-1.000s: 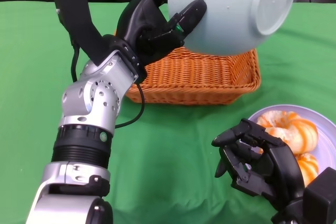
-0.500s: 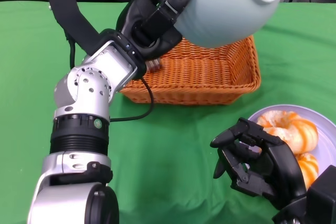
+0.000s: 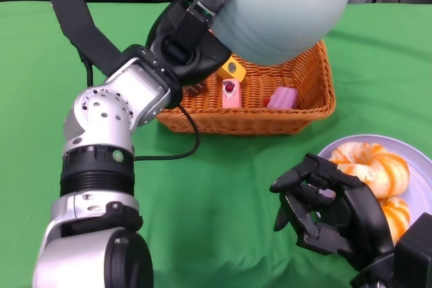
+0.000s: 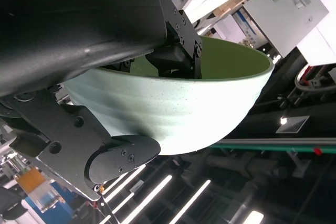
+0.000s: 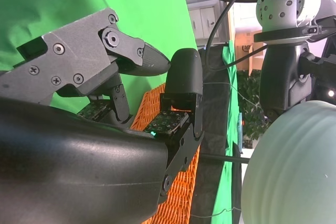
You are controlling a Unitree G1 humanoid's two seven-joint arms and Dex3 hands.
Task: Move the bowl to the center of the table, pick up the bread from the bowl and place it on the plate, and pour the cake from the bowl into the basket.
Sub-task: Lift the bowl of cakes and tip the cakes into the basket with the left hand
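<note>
My left hand (image 3: 192,35) grips the rim of the pale green bowl (image 3: 270,5), tipped bottom-up above the orange wicker basket (image 3: 270,109). The left wrist view shows the bowl (image 4: 178,108) held between the fingers (image 4: 123,156). Small cake pieces lie in the basket: a yellow one (image 3: 231,70), a pink one with a cherry (image 3: 230,92), a pink one (image 3: 283,98) and a brown one (image 3: 196,90). Orange-striped bread (image 3: 371,166) lies on the lavender plate (image 3: 422,163) at the lower right. My right hand (image 3: 327,214) hovers just left of the plate, fingers curled, holding nothing. The bowl (image 5: 289,166) and basket (image 5: 181,192) also show in the right wrist view.
Green cloth (image 3: 223,200) covers the table, with bare cloth left of my left arm and in front of the basket. A black cable (image 3: 179,150) loops off the left forearm. Dark background lies beyond the far table edge.
The left hand has tilted the bowl further and raised it up-left. Cake pieces have dropped into the basket, now uncovered. The right hand has stayed put.
</note>
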